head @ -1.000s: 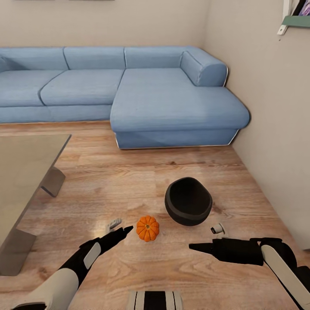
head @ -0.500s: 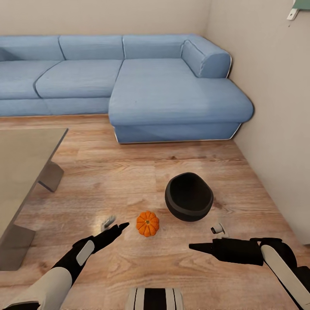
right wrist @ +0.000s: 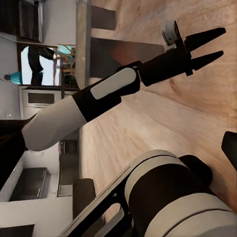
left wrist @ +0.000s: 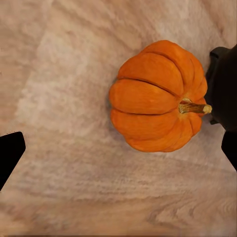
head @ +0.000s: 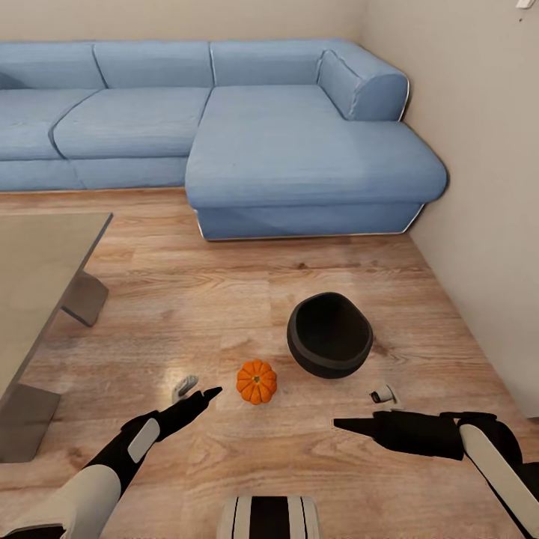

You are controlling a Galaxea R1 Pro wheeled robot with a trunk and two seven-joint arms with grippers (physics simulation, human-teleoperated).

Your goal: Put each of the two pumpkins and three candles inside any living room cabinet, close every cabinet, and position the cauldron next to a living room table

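One pumpkin (head: 257, 381) upright on the wood floor (head: 224, 299), stem up, low in the middle of the head view. Nothing touching it. From the pumpkin, the black pot (head: 329, 335) near at about 2 o'clock, mouth open and tipped toward the camera, clear floor between the two. Left gripper (head: 213, 391) just beside the pumpkin at about 8 o'clock, tip aimed at it but apart from it. Spread wide, going by the left wrist view: one of the black fingers (left wrist: 224, 84) close by the stem side, the other far off at the opposite edge, the pumpkin not yet squarely between them. Right gripper (head: 352, 425) well apart at about 4 o'clock, pointing across toward the left arm; open or closed, cannot tell. Grey-beige-topped table (head: 37, 254) out at 10 o'clock, blue sofa (head: 299, 150) along 12 o'clock, pale wall (head: 479, 187) at 3 o'clock.

Since a second ago: whole head view shifted, sofa higher in the picture, so camera moved rather than the things. Pumpkin and pot keeping the same spacing on the floor. Left tip drawn a shade further off the pumpkin than before; right arm much as it was.

Meaning for the task, as a judgement: still lining up for the first pick, no grasp yet, nothing stored, pot not yet beside the table.

No brands, labels or readable writing anywhere.
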